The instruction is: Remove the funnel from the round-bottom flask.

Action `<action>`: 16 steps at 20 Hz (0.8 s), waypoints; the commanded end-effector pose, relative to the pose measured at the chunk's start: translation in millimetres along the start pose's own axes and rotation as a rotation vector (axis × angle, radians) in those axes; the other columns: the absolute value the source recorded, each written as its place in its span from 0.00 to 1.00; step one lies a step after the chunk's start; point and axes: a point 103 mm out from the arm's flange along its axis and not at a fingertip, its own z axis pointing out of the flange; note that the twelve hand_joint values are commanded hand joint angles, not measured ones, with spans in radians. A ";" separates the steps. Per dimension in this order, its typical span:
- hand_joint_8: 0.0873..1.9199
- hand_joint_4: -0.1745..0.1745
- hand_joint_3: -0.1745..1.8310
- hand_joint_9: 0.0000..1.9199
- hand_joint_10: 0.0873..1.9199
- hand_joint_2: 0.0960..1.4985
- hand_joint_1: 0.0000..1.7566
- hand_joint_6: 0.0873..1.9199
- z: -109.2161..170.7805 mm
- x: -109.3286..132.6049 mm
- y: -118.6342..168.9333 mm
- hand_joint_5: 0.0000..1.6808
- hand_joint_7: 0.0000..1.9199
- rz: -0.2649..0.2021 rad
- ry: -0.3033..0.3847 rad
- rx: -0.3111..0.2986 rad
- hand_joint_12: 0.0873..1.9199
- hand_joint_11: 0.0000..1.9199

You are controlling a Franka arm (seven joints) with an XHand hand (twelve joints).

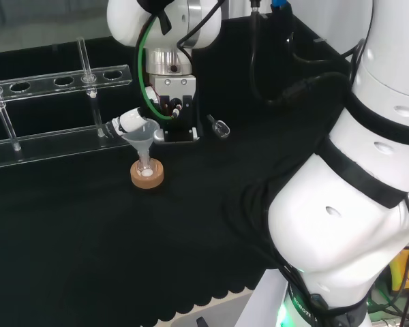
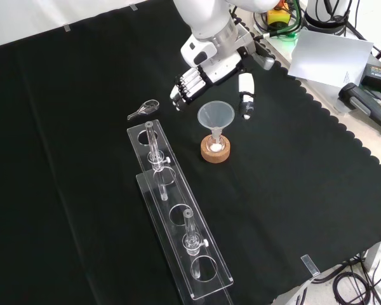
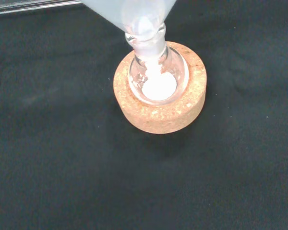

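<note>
**Colleague:** What's the surface like from your end?

**Me:** I've got the tabletop (image 2: pixel 292 210) under black cloth with a scalloped edge. In the front view, a clear test-tube rack (image 2: pixel 178 210) lies to the left, with a small glass piece (image 2: pixel 143 110) on the cloth just above it. Cables and a paper sheet (image 2: pixel 330 57) sit off the cloth at upper right.

**Colleague:** And the funnel?

**Me:** I see the funnel (image 2: pixel 216 117), clear and cone-shaped, seated upright in the neck of the round-bottom flask (image 3: pixel 157 76). The flask rests in a cork ring (image 2: pixel 214 151) near the cloth's middle and holds a little white powder.

**Colleague:** The robot hand?

**Me:** The robot hand (image 2: pixel 206 70) hangs spread just above and behind the funnel, fingers (image 2: pixel 185 86) to one side, thumb (image 2: pixel 246 95) to the other. I can't tell whether either touches the rim; it grips nothing.
</note>
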 end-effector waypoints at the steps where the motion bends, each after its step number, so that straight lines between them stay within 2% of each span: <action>1: 0.00 0.19 0.09 0.00 0.00 0.34 0.19 0.00 1.0 -2.0 2.4 0.00 0.03 0.009 -0.016 0.023 0.12 0.00; 16: 0.00 0.17 0.09 0.00 0.00 0.34 0.19 0.00 2.6 -1.9 0.7 0.00 0.03 -0.006 -0.026 0.067 0.09 0.00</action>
